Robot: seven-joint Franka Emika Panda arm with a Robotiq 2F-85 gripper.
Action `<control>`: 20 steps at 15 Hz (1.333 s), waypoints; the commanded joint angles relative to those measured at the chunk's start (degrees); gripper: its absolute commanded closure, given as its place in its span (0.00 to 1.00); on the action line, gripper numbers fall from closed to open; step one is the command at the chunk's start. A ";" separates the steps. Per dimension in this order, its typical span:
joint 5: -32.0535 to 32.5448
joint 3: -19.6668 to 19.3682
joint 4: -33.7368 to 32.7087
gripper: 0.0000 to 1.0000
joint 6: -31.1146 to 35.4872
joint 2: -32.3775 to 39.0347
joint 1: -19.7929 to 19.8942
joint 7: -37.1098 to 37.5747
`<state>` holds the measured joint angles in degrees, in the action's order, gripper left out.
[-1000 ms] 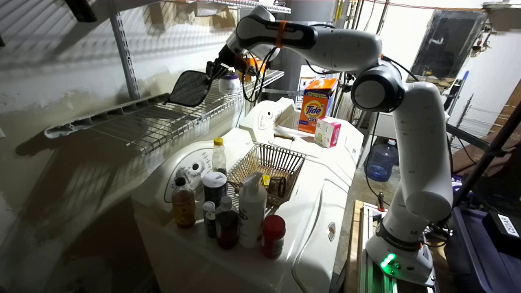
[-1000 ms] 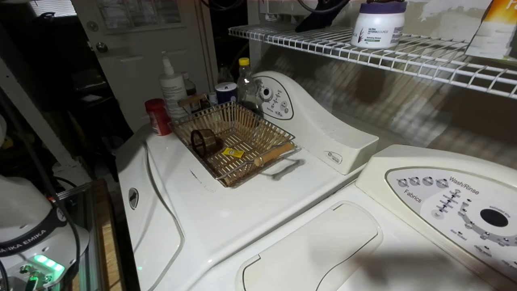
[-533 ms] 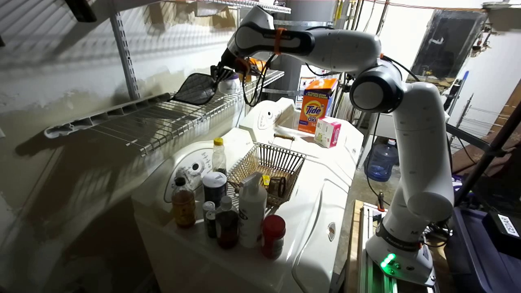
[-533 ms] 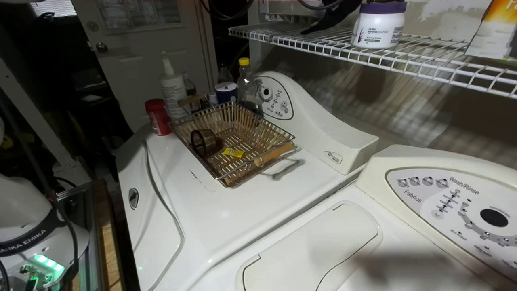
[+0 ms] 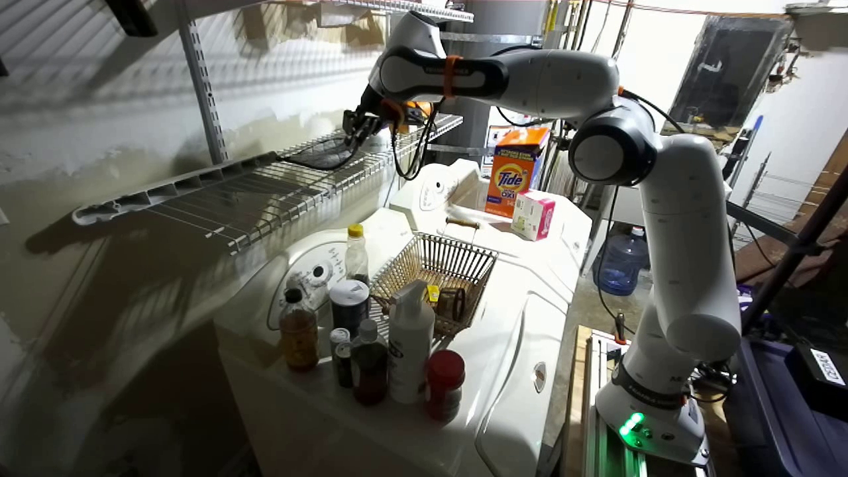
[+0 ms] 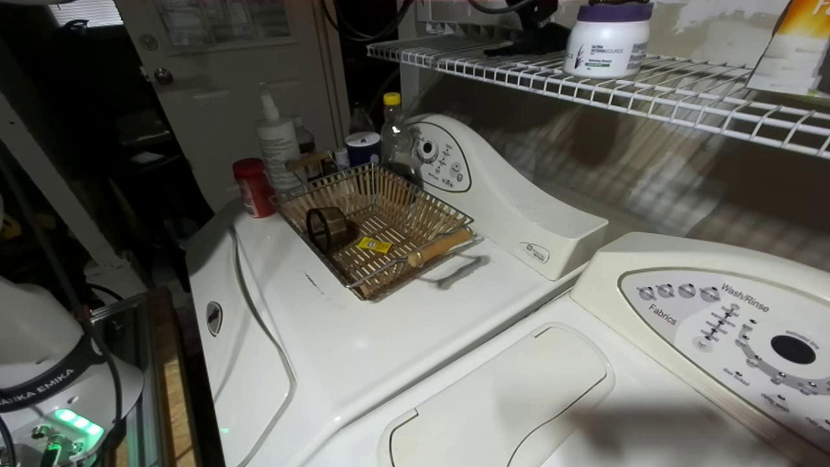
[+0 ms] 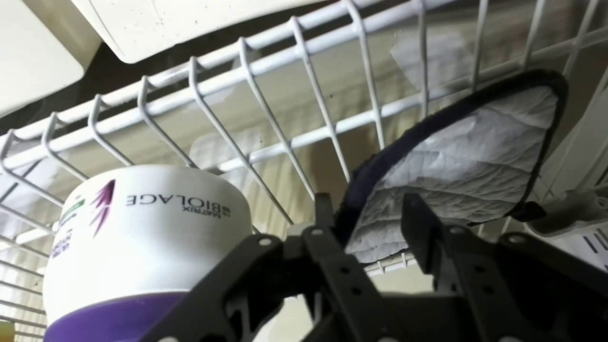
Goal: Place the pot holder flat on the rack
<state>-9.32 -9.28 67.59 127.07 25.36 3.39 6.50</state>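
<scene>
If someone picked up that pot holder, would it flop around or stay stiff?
The pot holder would probably bend softly without collapsing: its padded face looks creased, yet its dark edging looks thick. It's likely light, being thin for its width. If pushed, it might catch on the rack, whose open wires lie beneath it.
</scene>
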 commanded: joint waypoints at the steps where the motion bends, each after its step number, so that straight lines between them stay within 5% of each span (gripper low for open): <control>1: 3.21 -0.95 2.74 0.26 -0.26 -2.94 -2.06 2.32; 5: 4.74 -0.76 4.25 0.01 -1.05 -5.23 -3.22 1.88; 14: 6.41 0.04 11.10 0.00 -6.47 -13.74 -4.76 -1.68; 20: 5.94 0.54 17.38 0.00 -10.03 -20.87 -4.41 -11.02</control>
<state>-4.03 -9.03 79.17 118.29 9.73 -0.99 0.02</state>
